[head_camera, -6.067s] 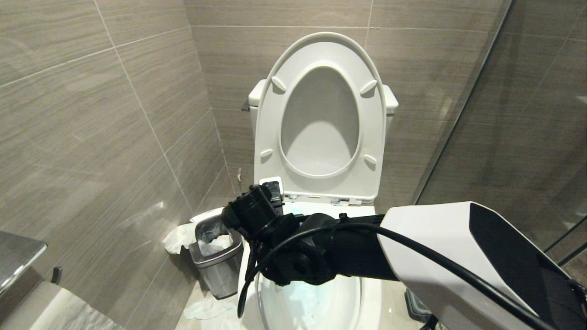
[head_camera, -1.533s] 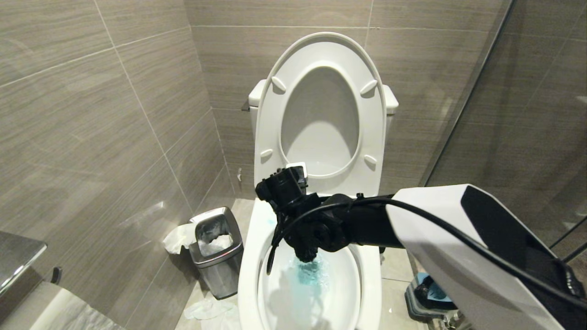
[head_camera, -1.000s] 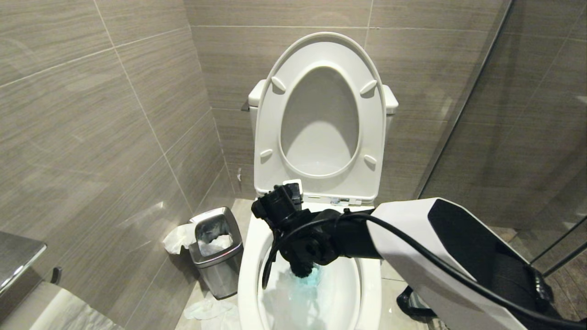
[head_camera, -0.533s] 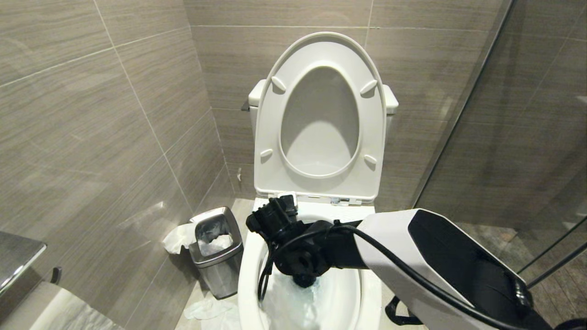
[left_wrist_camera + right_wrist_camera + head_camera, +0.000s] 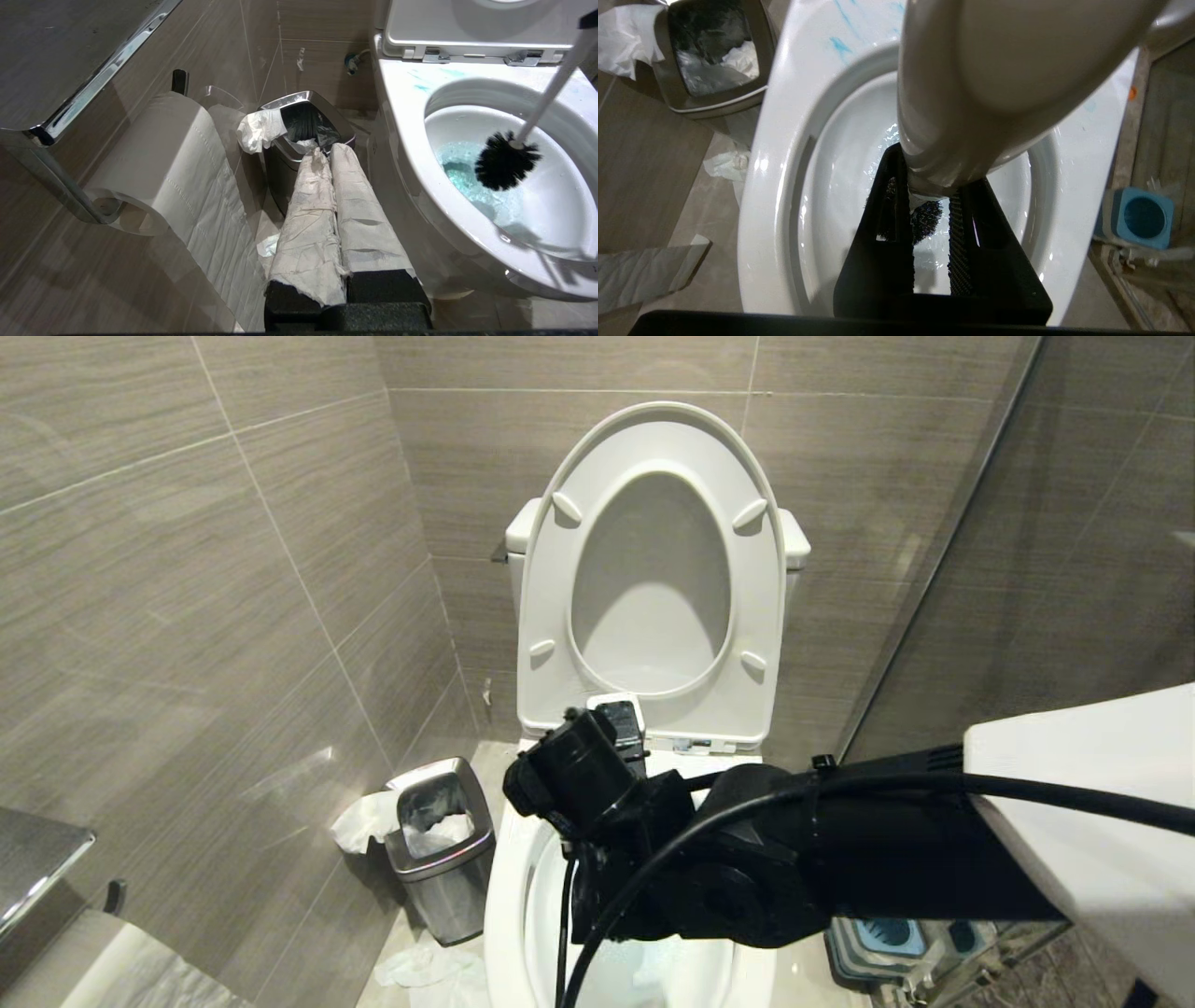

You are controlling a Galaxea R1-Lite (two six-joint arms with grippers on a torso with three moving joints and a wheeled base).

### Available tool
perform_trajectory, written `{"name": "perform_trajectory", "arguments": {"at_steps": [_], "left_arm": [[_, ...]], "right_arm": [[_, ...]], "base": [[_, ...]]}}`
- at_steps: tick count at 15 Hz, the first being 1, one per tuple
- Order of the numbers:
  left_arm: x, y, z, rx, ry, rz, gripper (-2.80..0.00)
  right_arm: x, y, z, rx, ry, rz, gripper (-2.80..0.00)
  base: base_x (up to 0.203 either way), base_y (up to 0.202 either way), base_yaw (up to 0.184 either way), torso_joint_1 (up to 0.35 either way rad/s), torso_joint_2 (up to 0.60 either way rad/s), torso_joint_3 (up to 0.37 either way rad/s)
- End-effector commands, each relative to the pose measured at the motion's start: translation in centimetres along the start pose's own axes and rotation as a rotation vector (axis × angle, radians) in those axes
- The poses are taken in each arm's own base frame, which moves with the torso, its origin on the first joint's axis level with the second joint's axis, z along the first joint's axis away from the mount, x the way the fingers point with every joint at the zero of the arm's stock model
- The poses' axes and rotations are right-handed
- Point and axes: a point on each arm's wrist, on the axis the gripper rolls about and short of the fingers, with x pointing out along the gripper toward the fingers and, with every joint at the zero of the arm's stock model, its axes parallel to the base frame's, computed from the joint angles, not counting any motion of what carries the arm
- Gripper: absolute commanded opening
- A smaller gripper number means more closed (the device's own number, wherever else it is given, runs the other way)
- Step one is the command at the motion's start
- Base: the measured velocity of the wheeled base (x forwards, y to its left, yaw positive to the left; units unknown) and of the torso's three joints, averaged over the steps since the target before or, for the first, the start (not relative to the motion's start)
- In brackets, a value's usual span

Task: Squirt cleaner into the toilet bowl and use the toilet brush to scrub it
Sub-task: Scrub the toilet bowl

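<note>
Two hands are showing, and only the right hand (image 5: 931, 205) is working: it is hanging over the toilet bowl (image 5: 775, 140), its fingers clamped together on the white handle of the toilet brush (image 5: 507, 158). The brush's black bristle head is sitting inside the bowl, just above the blue-tinted water, clear of the bowl's walls with open room all round it. Blue streaks are lying on the bowl's rim near the hinges. The seat and lid (image 5: 653, 569) are standing upright behind the bowl, leaving its whole opening free.

Beside the bowl on the robot's left, the steel waste bin (image 5: 439, 849) is standing close to the rim, with crumpled paper (image 5: 359, 821) hanging at its edge and only a narrow strip of floor between. On the bowl's other side the blue brush holder (image 5: 1141, 217) is sitting on the floor.

Left of the bowl, the paper-wrapped left hand (image 5: 334, 186) is resting with its fingers pressed together, holding nothing, next to a paper roll (image 5: 159, 158). No readable writing is showing anywhere.
</note>
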Motion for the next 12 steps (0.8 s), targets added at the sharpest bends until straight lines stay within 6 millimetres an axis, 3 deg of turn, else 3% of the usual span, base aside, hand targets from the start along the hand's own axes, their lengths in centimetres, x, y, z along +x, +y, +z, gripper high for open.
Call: {"name": "perform_trajectory", "arguments": {"at_steps": [1, 8, 12], "left_arm": [[0.0, 0.0, 0.0, -0.001, 0.000, 0.002, -2.80], [0.0, 0.0, 0.0, 0.001, 0.000, 0.001, -2.80], [0.0, 0.0, 0.0, 0.000, 0.000, 0.000, -2.80]], "right_arm": [[-0.5, -1.3, -0.6, 0.015, 0.019, -0.026, -2.80], [1.3, -0.1, -3.2, -0.033, 0.067, -0.030, -2.80], [3.1, 2.5, -2.0, -0.004, 0.022, 0.006, -2.80]], "base": [[0.000, 0.000, 0.000, 0.000, 0.00, 0.000], [0.000, 0.000, 0.000, 0.000, 0.00, 0.000], [0.000, 0.000, 0.000, 0.000, 0.00, 0.000]]}}
